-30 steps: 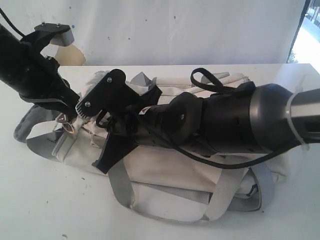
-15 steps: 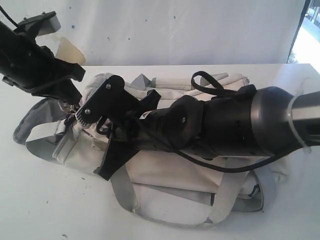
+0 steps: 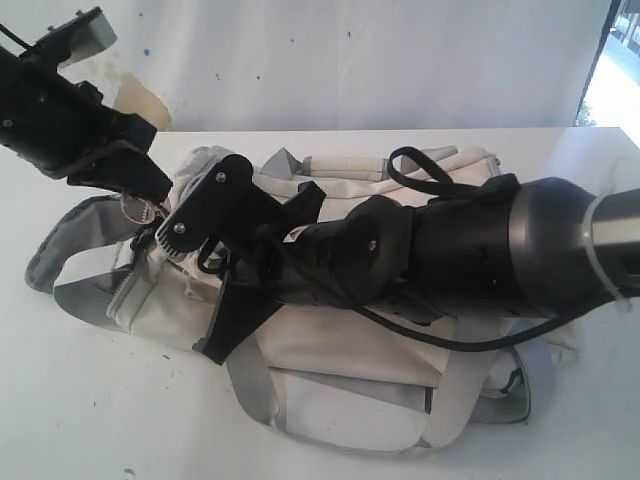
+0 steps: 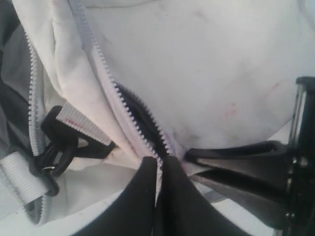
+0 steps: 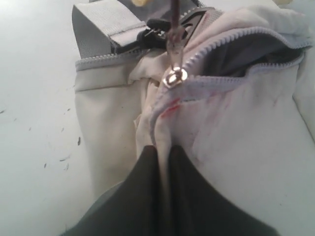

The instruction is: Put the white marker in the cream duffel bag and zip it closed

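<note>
the cream duffel bag (image 3: 340,350) lies across the middle of the white bench (image 3: 90,400), with its zipper (image 5: 231,39) partly open at the left end. the left tool (image 4: 158,172) is fully closed, pinching the zipper pull there. the right tool (image 5: 162,150) is closed on a fold of cream fabric just beside the zipper slider (image 5: 175,77).

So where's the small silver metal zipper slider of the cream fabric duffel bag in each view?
Exterior: too hidden to tell, likely under the left gripper at the cream duffel bag's left end.
Left wrist: not visible; zipper teeth vanish behind closed fingertips.
Right wrist: silver zipper slider, upper middle.
Shared landmark: black strap clip, in both wrist views.
</note>
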{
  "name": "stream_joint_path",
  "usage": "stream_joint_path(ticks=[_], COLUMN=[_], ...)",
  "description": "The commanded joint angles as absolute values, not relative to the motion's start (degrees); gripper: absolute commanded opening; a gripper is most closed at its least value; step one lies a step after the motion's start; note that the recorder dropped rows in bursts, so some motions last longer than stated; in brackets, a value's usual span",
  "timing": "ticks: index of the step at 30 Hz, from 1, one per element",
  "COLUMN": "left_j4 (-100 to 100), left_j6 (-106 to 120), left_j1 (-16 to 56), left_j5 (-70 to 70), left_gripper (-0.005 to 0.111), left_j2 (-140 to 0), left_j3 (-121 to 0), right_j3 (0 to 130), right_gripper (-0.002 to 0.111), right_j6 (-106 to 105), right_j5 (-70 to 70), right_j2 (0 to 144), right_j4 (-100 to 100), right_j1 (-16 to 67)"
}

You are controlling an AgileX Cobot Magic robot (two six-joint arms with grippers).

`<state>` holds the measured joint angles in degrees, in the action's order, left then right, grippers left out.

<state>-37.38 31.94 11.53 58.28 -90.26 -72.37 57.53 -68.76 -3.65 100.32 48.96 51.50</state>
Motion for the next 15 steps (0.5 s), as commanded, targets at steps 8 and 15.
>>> stream_joint_path(ticks=[8, 15], left_j4=[-32.8, -32.7], left_j6=[36.5, 43.9], left_j1=[11.1, 11.1], left_j5=[67.6, 70.0], left_gripper=[0.0, 0.0], left_j2=[-94.8, -95.9], left_j3=[-72.7, -72.7], right_j3=[56.7, 56.7], right_gripper=[0.0, 0.0], right_j6=[-69.2, -69.2], right_j5=[-3.3, -5.3], right_j2=[100.5, 100.5], right_j4=[49.3, 49.3], right_j1=[51.3, 51.3])
